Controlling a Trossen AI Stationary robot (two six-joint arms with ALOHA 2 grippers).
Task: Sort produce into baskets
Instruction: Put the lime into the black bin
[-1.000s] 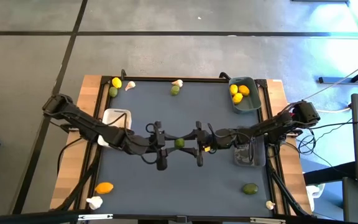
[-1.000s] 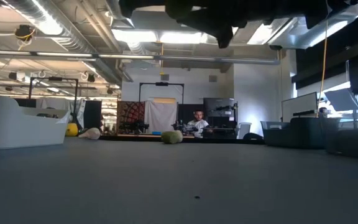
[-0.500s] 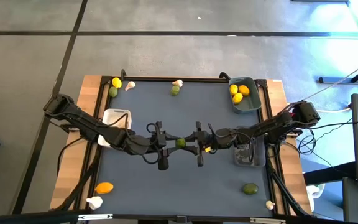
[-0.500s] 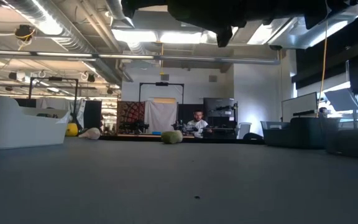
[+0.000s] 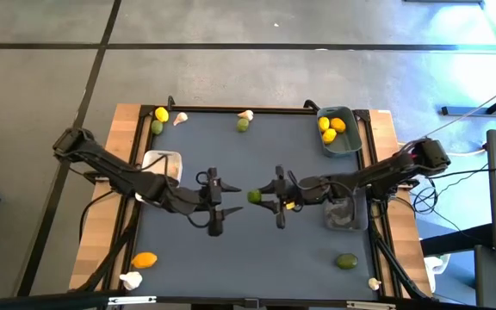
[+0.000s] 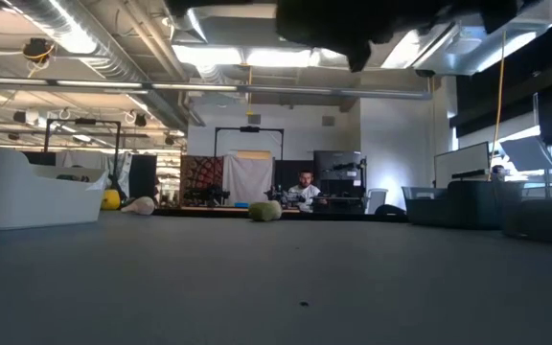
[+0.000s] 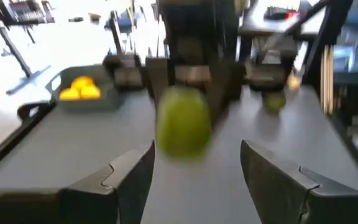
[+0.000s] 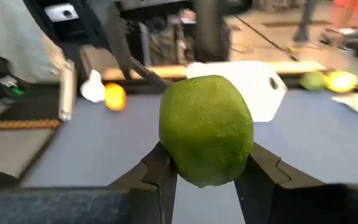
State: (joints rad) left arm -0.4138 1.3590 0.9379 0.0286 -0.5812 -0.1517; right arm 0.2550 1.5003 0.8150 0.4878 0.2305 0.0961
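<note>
Since a second ago your left gripper [image 5: 227,191] has backed away from the lime [image 5: 253,196] with fingers spread and empty; your right gripper [image 5: 265,195] now pinches that lime above mid-table. Count from the high view: four limes, five lemons, four garlic bulbs. The blue-grey basket [image 5: 352,143] contains three lemons [image 5: 331,127]; the white basket [image 5: 161,162] and dark grey basket [image 5: 343,216] show nothing clearly inside. The right wrist view alone shows the fingers [image 8: 159,173] clamped on the lime's sides; the left wrist view shows it clear of the open fingers [image 7: 132,174]. The low view shows one lime [image 6: 264,212] resting far across the table [image 6: 276,278].
</note>
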